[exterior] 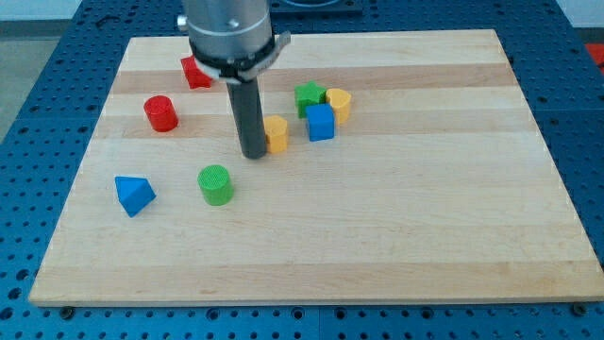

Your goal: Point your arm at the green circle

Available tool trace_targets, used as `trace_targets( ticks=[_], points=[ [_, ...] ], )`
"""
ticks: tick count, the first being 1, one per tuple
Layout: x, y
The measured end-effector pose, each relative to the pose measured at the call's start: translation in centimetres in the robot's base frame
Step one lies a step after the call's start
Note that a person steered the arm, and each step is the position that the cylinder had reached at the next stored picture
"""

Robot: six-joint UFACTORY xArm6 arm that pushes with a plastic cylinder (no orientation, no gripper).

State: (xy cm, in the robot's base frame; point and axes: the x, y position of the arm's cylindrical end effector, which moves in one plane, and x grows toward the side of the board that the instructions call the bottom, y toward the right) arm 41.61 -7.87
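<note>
The green circle (216, 184) stands upright, low on the view's left.

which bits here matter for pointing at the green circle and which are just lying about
Job:
green circle
my tip, up and to the view's right of it

Lying about:
red cylinder
red block
blue triangle
orange block
green star
blue cube
yellow cylinder
</note>
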Motion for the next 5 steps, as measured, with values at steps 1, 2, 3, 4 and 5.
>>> trace_targets(
  ticks=[1,2,3,4,5],
  points=[
    [-1.9,-0.1],
    [-0.3,-1.5],
    [3.2,-1.8],
    [3.8,1.2],
    [6.2,2.9]
  ],
)
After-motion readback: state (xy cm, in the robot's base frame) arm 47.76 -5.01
